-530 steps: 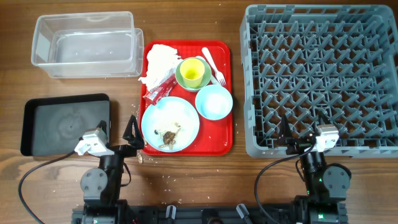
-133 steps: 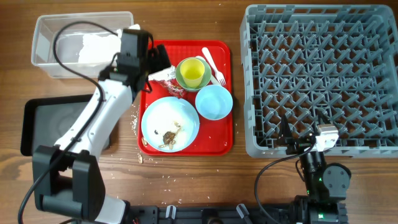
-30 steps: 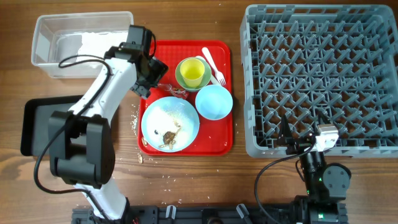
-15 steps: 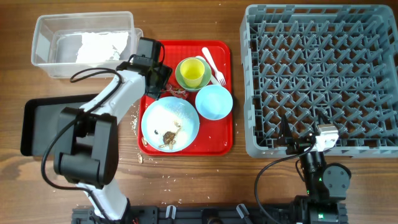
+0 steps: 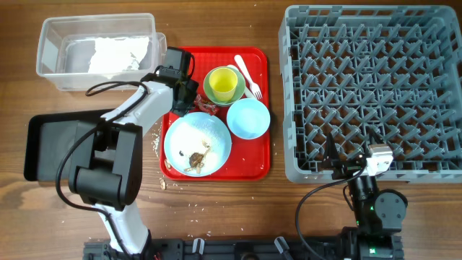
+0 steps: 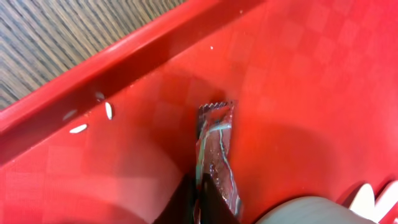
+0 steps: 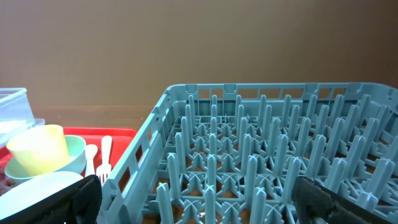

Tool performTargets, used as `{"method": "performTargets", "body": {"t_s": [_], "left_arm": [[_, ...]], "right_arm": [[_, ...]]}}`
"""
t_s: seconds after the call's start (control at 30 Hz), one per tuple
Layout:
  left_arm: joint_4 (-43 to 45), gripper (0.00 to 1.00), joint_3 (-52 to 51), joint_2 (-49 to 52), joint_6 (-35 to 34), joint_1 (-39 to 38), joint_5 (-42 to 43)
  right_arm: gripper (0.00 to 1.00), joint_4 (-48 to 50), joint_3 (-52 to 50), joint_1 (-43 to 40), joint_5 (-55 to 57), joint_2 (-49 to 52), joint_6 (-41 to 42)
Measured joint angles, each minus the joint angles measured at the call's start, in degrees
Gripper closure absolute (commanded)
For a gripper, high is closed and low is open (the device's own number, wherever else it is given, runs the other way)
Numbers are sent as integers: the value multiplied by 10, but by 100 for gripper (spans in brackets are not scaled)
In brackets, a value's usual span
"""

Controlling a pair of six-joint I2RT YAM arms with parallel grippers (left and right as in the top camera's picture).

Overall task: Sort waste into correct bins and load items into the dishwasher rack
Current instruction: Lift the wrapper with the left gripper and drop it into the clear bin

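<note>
My left gripper (image 5: 193, 100) is down on the red tray, shut on the near end of the small red snack wrapper (image 6: 216, 149), which lies flat on the tray floor. The wrapper (image 5: 206, 107) sits between the light blue plate (image 5: 198, 144) holding brown scraps and the mint-green bowl (image 5: 214, 94) that carries the yellow-green cup (image 5: 224, 84). The light blue bowl (image 5: 249, 118) and the white fork (image 5: 248, 75) are on the tray too. The white napkin (image 5: 115, 53) lies in the clear tub (image 5: 50, 43). My right gripper (image 7: 199, 198) stands open at the near edge of the dishwasher rack (image 5: 375, 87).
The black tray (image 5: 72, 144) lies at the near left, partly under my left arm. Crumbs (image 5: 157, 143) dot the wood beside the red tray (image 5: 263, 162). A few white crumbs (image 6: 109, 111) lie by the tray's rim. The plate's edge (image 6: 298, 211) is close to the left fingers.
My left gripper has shifted right over the tray, come down and shut on the wrapper. The right arm has not moved.
</note>
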Motion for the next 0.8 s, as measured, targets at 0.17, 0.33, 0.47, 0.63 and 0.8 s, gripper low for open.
{"method": "performTargets", "body": {"t_s": [0.17, 0.33, 0.47, 0.63, 0.8], "left_arm": [[-2, 96, -2, -27, 27, 0, -14], [4, 96, -3, -139, 39, 0, -76], [47, 96, -3, -189, 42, 2, -187], [121, 96, -3, -189, 61, 49, -235], [195, 92, -4, -177, 116, 150, -228]], "right_arm": [[0, 0, 0, 0, 0, 0, 0], [0, 0, 0, 0, 0, 0, 0], [0, 0, 0, 0, 0, 0, 0], [0, 0, 0, 0, 0, 0, 0], [0, 0, 0, 0, 0, 0, 0]]}}
